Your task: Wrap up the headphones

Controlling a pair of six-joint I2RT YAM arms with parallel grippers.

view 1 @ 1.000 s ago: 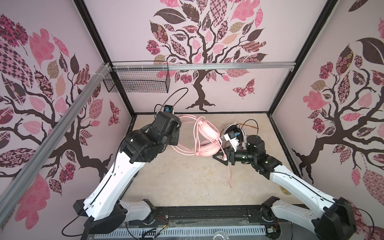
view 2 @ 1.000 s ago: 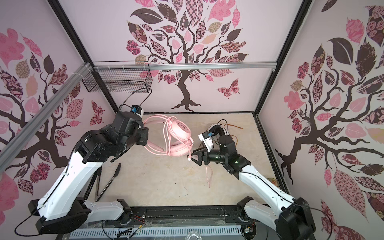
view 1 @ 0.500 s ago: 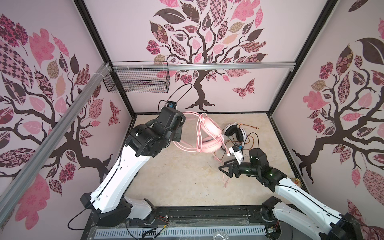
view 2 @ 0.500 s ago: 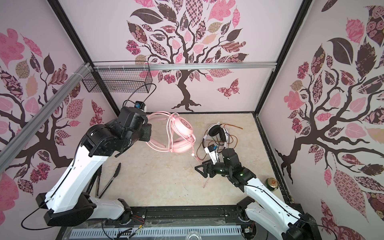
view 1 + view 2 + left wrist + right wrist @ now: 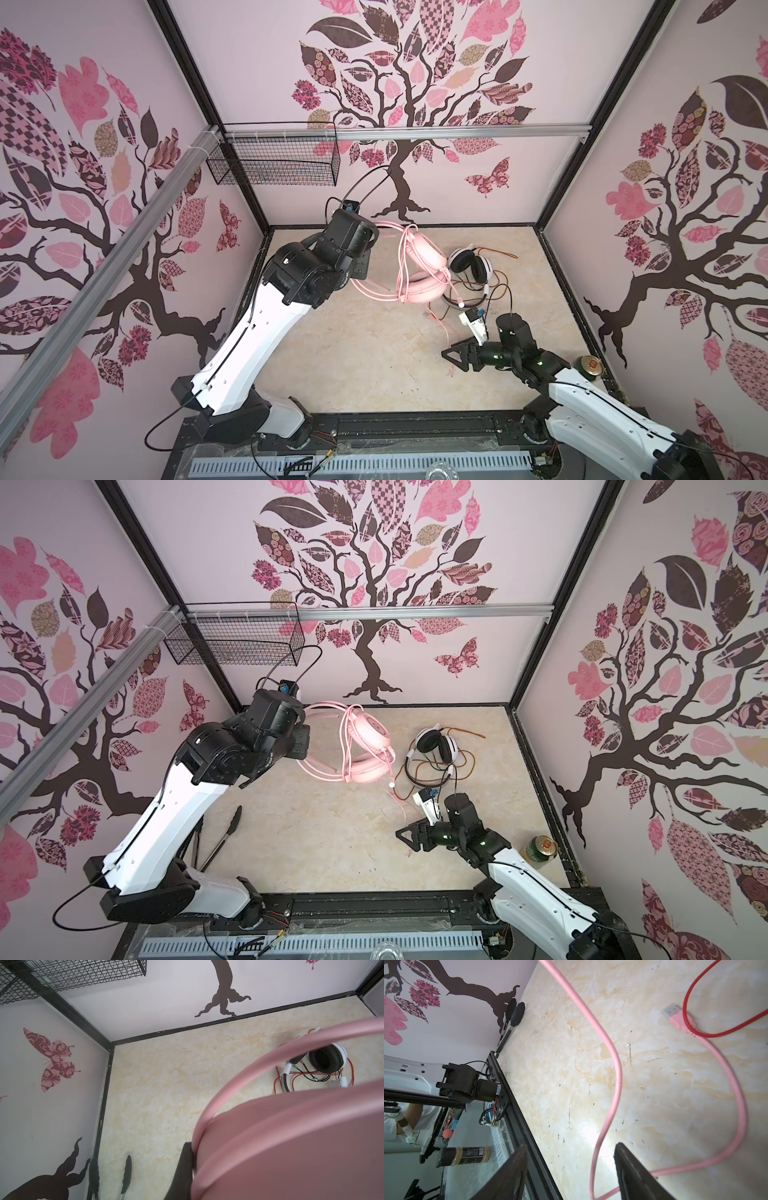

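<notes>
My left gripper is shut on the headband of the pale pink headphones, which hang off the table with pink cable looped round them. In the left wrist view the band presses against one dark finger; the other finger is hidden. The white-and-black headphones lie behind on the table amid their orange-red cable. My right gripper stands open low over the table. The loose pink cable runs between its jaws, and its USB plug lies on the table.
Black-tipped tongs lie by the left wall. A green can stands at the front right corner. A wire basket hangs on the back left wall.
My right gripper has drawn back from the pink headphones toward the table's front, its jaws a little narrower. My left arm has barely moved and still holds the pink headphones up.
</notes>
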